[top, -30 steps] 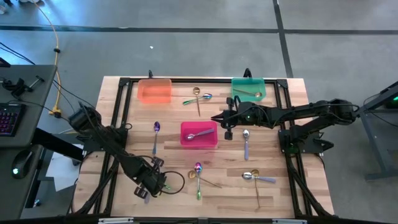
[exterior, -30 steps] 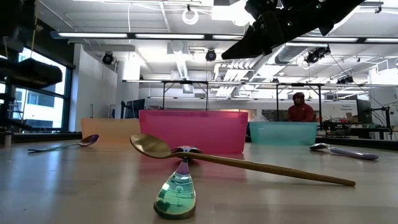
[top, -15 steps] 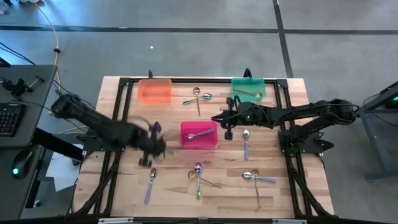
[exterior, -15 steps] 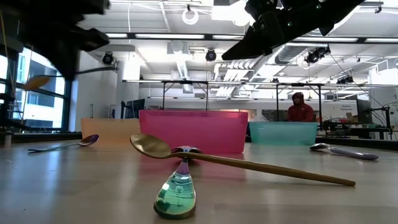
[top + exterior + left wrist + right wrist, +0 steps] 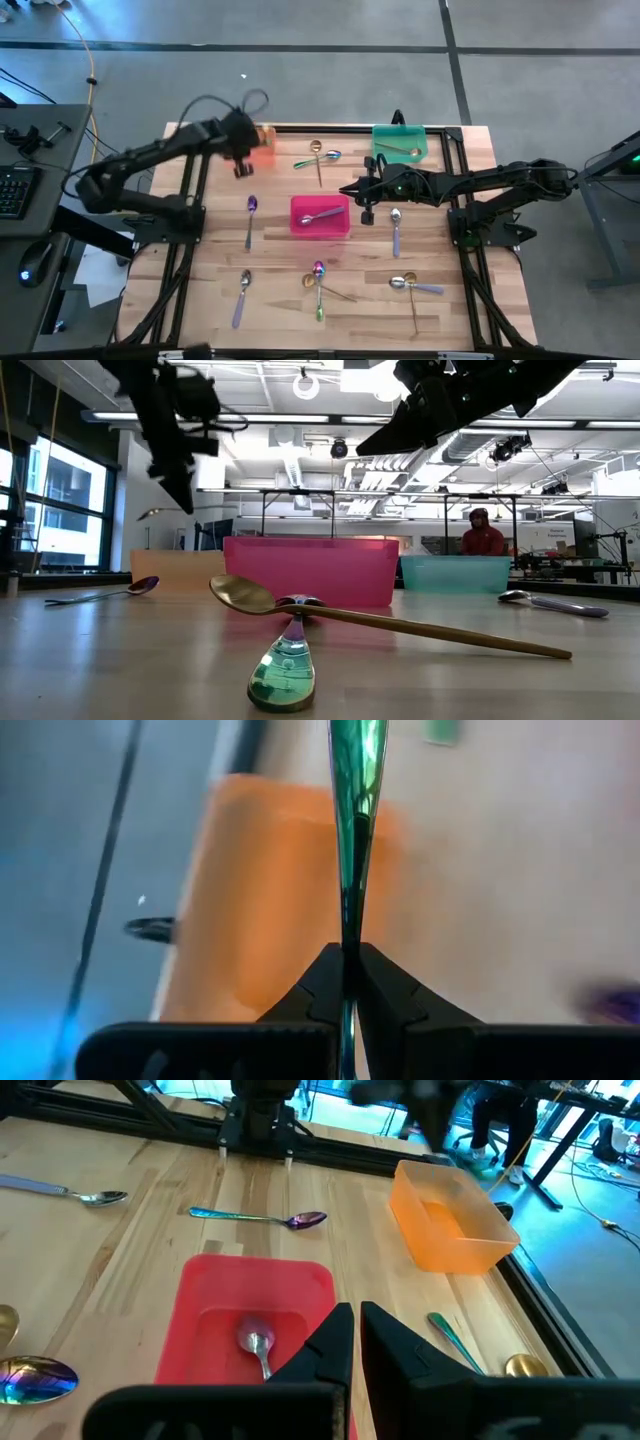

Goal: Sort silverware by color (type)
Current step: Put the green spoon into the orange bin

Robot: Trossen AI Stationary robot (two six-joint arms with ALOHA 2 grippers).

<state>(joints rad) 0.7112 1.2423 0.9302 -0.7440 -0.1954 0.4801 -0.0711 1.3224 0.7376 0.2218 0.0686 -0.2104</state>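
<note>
My left gripper [image 5: 243, 167] hangs over the orange bin [image 5: 263, 147] at the table's far left, shut on a slim spoon with a shiny green handle [image 5: 352, 840]. The spoon's bowl [image 5: 150, 513] shows beside the gripper [image 5: 184, 488] in the low view. My right gripper [image 5: 365, 205] hovers shut and empty just right of the pink bin [image 5: 320, 230], which holds a silver spoon [image 5: 256, 1343]. Several more spoons lie flat on the wood, among them a purple one [image 5: 250, 212] and an iridescent one [image 5: 318, 285] crossed by a gold one [image 5: 400, 625]. My left gripper pinches the spoon's green handle [image 5: 348, 935] between its two fingertips [image 5: 322, 975]. The handle lies about level across the fingers, sticking out on both sides of the tips. The spoon is lifted clear, above the orange bin [image 5: 255, 910].
The green bin [image 5: 400, 143] at the far right holds a gold spoon. Two spoons [image 5: 316, 156] lie between the orange and green bins. Others [image 5: 396, 228] lie near the right arm and at the near edge [image 5: 240, 295] [image 5: 408, 286]. A black frame rims the table.
My left arm has swung from the table's near left, up and across toward the far edge, and now stands over the orange bin with the spoon carried along. The right arm has kept still.
</note>
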